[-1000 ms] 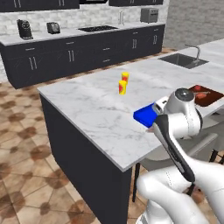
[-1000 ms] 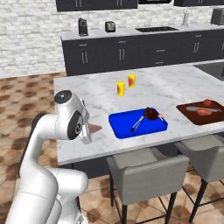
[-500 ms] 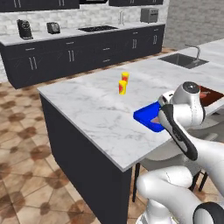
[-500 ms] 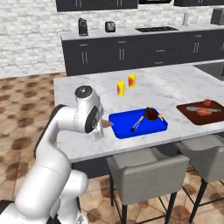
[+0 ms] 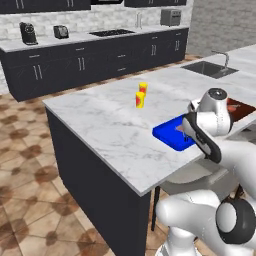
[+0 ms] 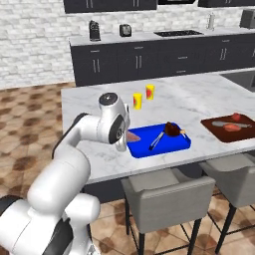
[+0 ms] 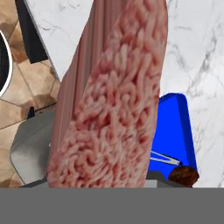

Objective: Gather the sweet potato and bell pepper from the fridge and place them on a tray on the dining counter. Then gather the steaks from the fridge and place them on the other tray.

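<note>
My gripper (image 6: 127,141) is shut on a pink raw steak (image 7: 113,96), which hangs from it at the left end of the blue tray (image 6: 160,146) on the dining counter (image 6: 89,107). The steak (image 6: 134,136) is above the tray's near left corner. A dark brown steak (image 6: 172,129) and a thin grey utensil lie in the blue tray (image 7: 177,127). Farther right is a dark red-brown tray (image 6: 219,130) with the small red bell pepper (image 6: 236,117) and an orange-pink sweet potato (image 6: 231,127). In the left base view my arm hides the right part of the blue tray (image 5: 167,134).
Two small yellow-and-red cups (image 6: 137,101) stand on the marble behind the blue tray. Grey stools (image 6: 164,191) sit under the counter's near edge. A sink (image 5: 210,68) is set into the counter's far end. Dark cabinets line the back wall.
My arm has swung from the counter's near corner toward the blue tray, carrying the steak with it. The things on both trays have stayed where they were.
</note>
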